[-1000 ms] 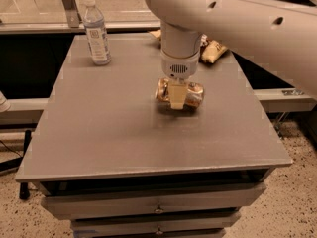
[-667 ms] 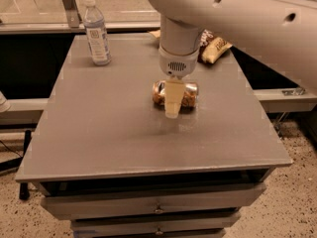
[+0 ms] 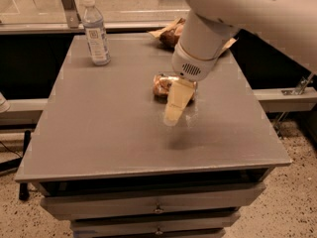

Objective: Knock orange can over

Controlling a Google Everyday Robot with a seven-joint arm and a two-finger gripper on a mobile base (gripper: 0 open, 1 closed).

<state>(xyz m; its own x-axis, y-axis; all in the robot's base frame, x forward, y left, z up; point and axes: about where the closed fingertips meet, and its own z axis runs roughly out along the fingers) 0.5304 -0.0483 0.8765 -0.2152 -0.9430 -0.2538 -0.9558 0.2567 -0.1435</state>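
Note:
The orange can lies on its side near the middle of the grey table, its shiny copper body pointing left and right. My gripper hangs from the white arm just in front of and slightly right of the can. It is raised a little above the table top and covers the can's right end. Nothing is seen held in it.
A clear plastic water bottle stands upright at the table's back left. A brown-and-yellow chip bag lies at the back edge, partly behind the arm. Drawers sit below the table front.
My gripper has lifted off the can and come toward the table's front. The can stays lying on its side. The view has not shifted.

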